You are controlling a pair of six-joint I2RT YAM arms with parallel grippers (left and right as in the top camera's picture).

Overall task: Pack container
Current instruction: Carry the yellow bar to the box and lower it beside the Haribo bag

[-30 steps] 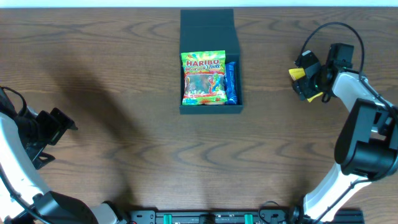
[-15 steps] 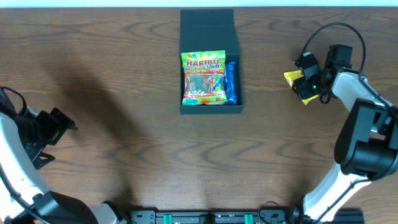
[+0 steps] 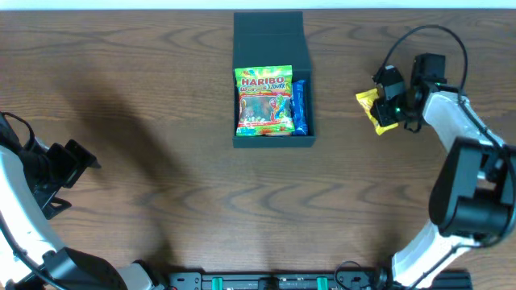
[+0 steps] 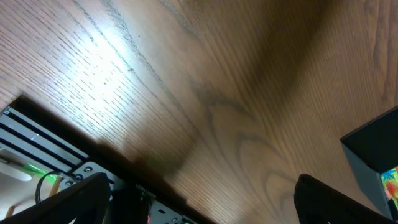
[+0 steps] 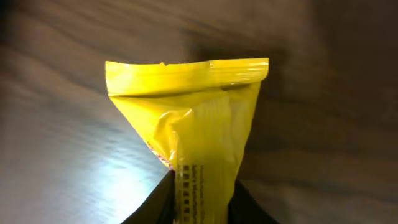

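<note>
Table (image 3: 161, 201): wood or wood-look, strong grain, satin finish. Takes a soft glare patch in left wrist view, no hard reflection. Container (image 3: 270, 36): dark cardboard, dead matt, smooth, walls + flap same. Haribo bag (image 3: 264, 101): printed plastic film, glossy, bit crinkled. Blue packet (image 3: 300, 107): glossy film too, detail too small to say more. Yellow packet (image 5: 193, 124): thin plastic film, shiny, creased, flat crimped seal along top edge. Right gripper (image 3: 385, 106): black, matt, plastic-looking. Right arm (image 3: 463, 121) shell: white, smooth, slight sheen; lower links black.
</note>
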